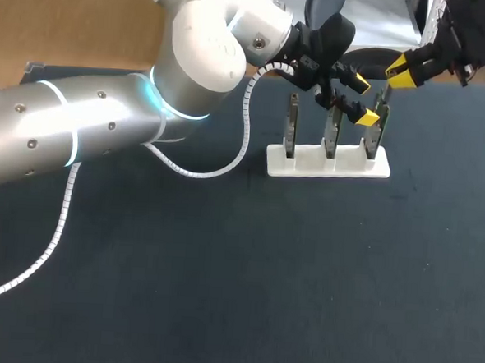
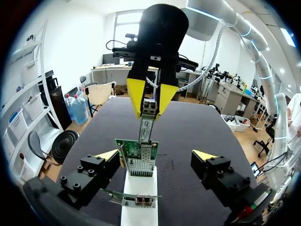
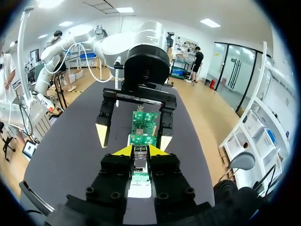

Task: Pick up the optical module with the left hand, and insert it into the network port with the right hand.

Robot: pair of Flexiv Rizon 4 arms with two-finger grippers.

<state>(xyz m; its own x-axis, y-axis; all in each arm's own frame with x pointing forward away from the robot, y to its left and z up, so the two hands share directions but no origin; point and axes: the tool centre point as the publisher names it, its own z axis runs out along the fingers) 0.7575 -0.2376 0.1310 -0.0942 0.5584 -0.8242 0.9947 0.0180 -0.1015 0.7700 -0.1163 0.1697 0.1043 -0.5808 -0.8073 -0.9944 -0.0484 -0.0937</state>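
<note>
over the white stand (image 1: 326,166), right jaws clamp the optical module (image 2: 146,127) while left jaws hang released.

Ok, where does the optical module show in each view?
Head: too small to make out; look at the right hand, above the rack's right-end board.
Left wrist: module ahead of the open left hand, held in the right hand's tips, meeting that board.
Right wrist: module between the right hand's yellow tips.
Shared landmark: the white rack.
</note>
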